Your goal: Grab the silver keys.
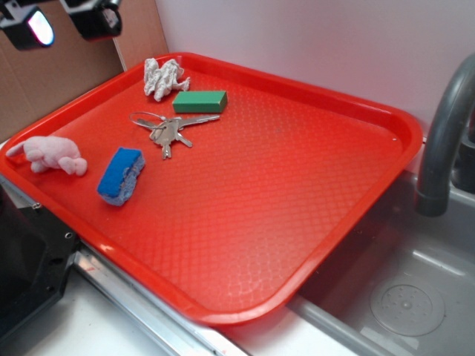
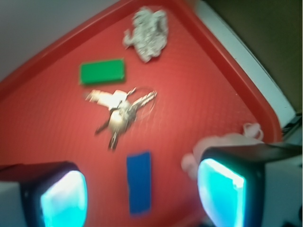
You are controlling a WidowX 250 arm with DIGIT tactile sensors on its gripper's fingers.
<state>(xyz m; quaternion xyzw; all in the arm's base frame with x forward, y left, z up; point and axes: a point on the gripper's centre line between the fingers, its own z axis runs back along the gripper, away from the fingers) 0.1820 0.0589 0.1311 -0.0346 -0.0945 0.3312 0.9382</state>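
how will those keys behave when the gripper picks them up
The keys are several loose pieces fanned out on a thin wire ring, so they will probably dangle and swing, not lift stiffly. They lie flat on the tray, so thin smooth metal may slip from the gripper.

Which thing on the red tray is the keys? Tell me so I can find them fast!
Find the red tray, then its far left part, where the green block lies. The silver keys sit just in front of it: the only shiny metal thing, fanned out on a thin wire ring.

Wrist view blurred; pink toy (image 2: 222,146) half hidden (behind tool (image 2: 151,194) pad).
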